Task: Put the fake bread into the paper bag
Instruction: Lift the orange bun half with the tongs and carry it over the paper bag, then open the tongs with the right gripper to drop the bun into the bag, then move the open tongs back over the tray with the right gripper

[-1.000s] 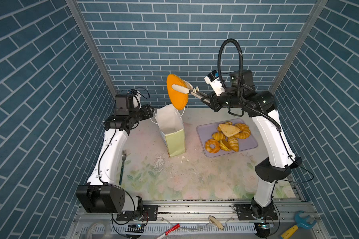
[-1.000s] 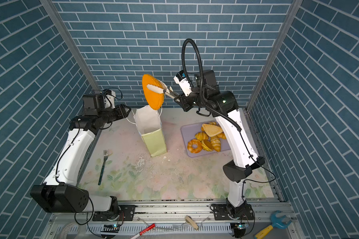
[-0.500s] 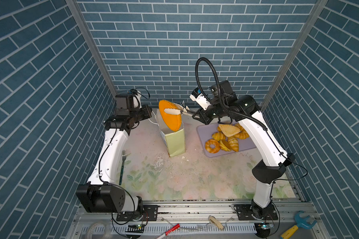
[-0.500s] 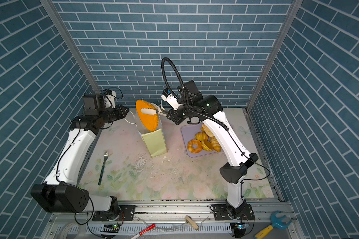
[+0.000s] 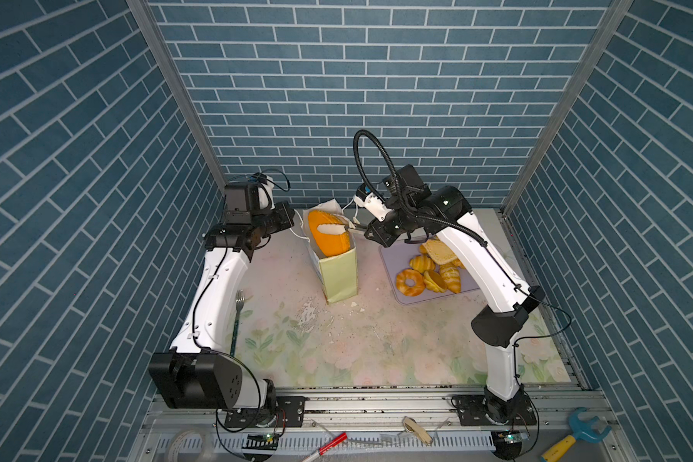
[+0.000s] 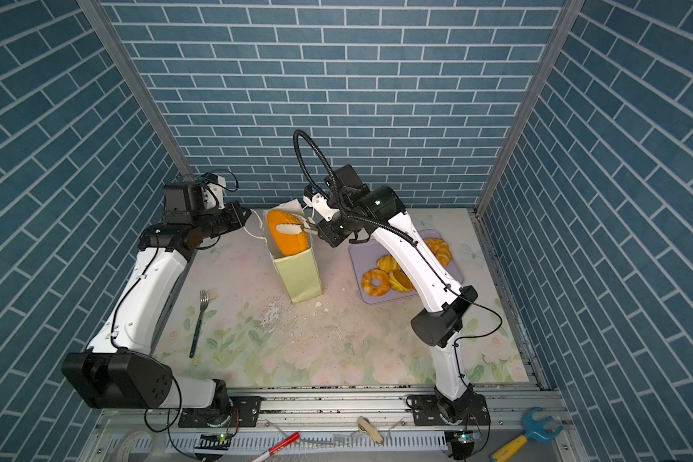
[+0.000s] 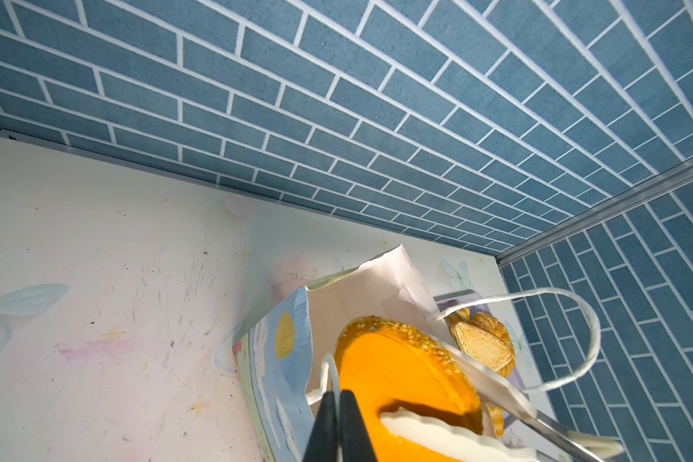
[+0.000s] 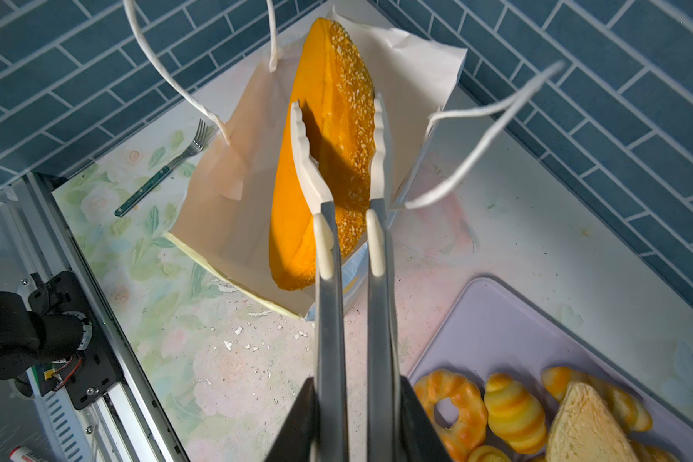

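Left pincer (image 7: 339, 424) closed on one cord handle (image 7: 337, 384) of the paper bag (image 5: 339, 276), probably to steady it and hold the mouth open. Right pincer (image 8: 355, 424) clamped on tongs (image 8: 329, 320); their white tips squeeze the large bun (image 5: 329, 240) edge-on, so it fits the narrow mouth. Bun: upper centre in both top views, lower half inside the bag. Glossy orange face, crumb-speckled rim. Other pastries (image 5: 429, 276) on the tray (image 5: 393, 256), right of centre.

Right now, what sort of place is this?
Probably a robot test booth, not a real bakery: blue brick-print walls, robot arms bolted to a metal rail, toy pastries on a tray.
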